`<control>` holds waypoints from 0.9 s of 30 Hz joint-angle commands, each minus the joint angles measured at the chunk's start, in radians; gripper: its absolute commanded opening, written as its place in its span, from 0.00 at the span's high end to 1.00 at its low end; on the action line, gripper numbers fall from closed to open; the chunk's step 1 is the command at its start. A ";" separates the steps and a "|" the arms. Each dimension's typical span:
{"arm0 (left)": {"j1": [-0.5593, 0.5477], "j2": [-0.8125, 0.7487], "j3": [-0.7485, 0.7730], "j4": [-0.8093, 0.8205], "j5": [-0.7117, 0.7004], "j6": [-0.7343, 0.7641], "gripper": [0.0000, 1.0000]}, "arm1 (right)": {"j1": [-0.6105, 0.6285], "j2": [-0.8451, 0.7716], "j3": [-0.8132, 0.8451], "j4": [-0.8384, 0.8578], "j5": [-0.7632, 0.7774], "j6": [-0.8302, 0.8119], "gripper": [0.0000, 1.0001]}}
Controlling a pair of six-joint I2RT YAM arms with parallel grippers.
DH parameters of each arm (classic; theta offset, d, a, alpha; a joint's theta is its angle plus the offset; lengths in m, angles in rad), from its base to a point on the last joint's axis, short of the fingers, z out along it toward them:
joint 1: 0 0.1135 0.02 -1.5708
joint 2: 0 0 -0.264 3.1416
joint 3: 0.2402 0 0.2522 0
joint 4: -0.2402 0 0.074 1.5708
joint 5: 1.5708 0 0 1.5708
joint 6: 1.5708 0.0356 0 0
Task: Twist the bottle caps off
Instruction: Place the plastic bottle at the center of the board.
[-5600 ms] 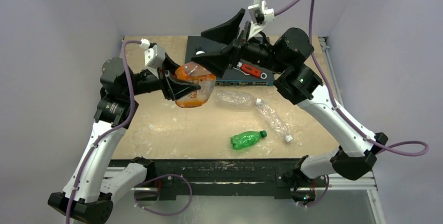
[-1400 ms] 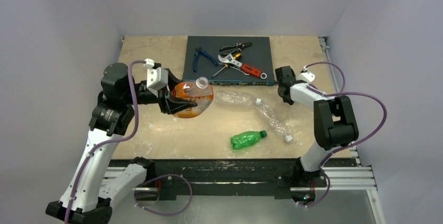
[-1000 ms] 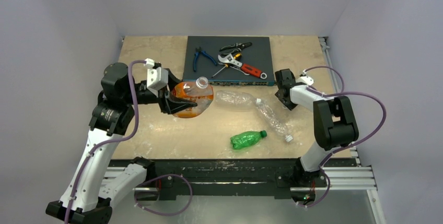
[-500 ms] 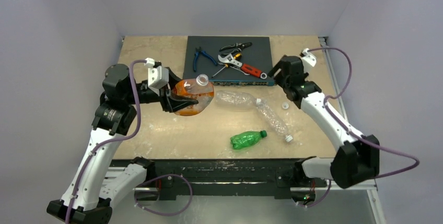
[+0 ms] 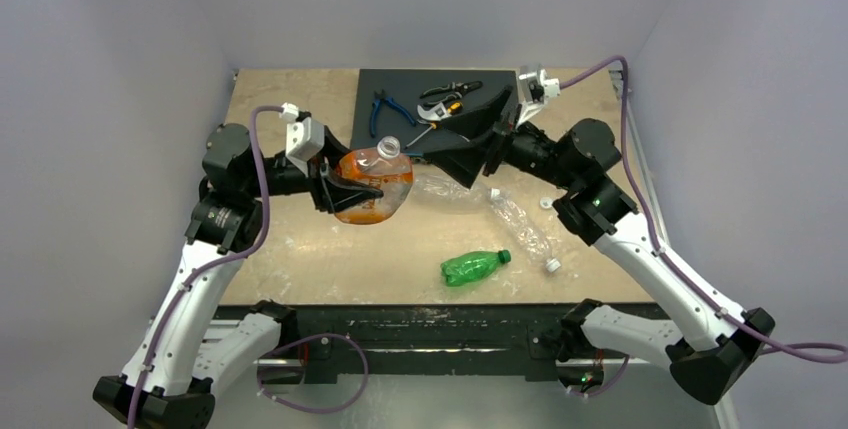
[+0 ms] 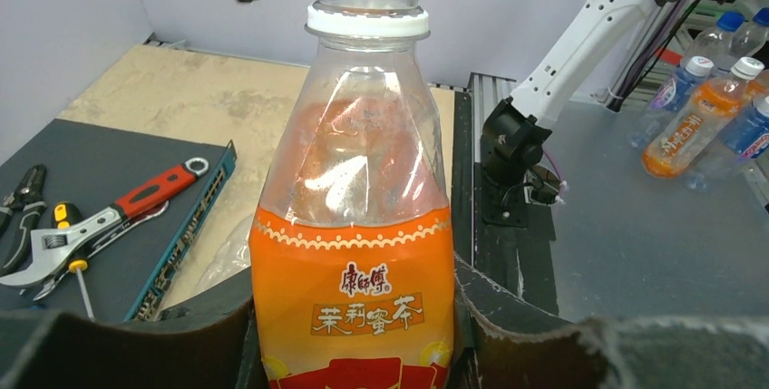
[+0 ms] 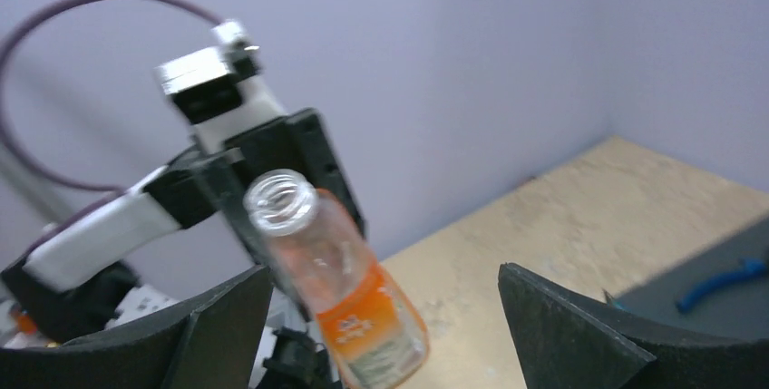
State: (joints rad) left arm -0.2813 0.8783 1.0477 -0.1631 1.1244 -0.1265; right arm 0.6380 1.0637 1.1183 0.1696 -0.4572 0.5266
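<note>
The uncapped orange-labelled bottle (image 6: 354, 253) is gripped between the left fingers (image 6: 136, 353); the wide right fingers (image 7: 580, 335) should be centred on it.

1. Beige mottled table (image 5: 290, 249), scuffed pale toward the near edge.
2. At 12 o'clock, flat on it: dark mat (image 5: 395, 84), reaching the far edge.
3. Near the middle, just below the mat: first clear bottle (image 5: 450, 192), crinkled, on its side.
4. At 4 o'clock: second clear bottle (image 5: 520, 229), also lying, white cap (image 5: 552, 265) on the near end.
5. At 5 o'clock: green bottle (image 5: 470, 268) on its side, green cap (image 5: 505, 256) pointing to 2 o'clock.
6. At 3 o'clock: loose white cap (image 5: 545, 203), apart from both clear bottles.
</note>
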 commanded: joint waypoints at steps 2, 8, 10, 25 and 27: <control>0.005 -0.012 0.012 0.086 0.053 -0.070 1.00 | 0.049 0.027 0.049 0.201 -0.289 -0.044 0.01; 0.005 -0.012 0.021 0.076 0.074 -0.080 1.00 | 0.160 0.115 0.165 0.112 -0.234 -0.155 0.01; 0.005 -0.014 0.024 0.080 0.078 -0.087 1.00 | 0.173 0.140 0.193 0.095 -0.217 -0.168 0.04; 0.005 -0.025 0.058 0.000 0.040 -0.036 0.29 | 0.258 0.219 0.261 -0.043 -0.048 -0.233 0.95; 0.005 -0.026 0.074 -0.049 0.018 -0.008 0.08 | 0.258 0.215 0.263 -0.068 -0.004 -0.261 0.95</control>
State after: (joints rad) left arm -0.2779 0.8658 1.0603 -0.1581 1.1801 -0.1856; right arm 0.8864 1.2892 1.3590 0.1562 -0.5632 0.3077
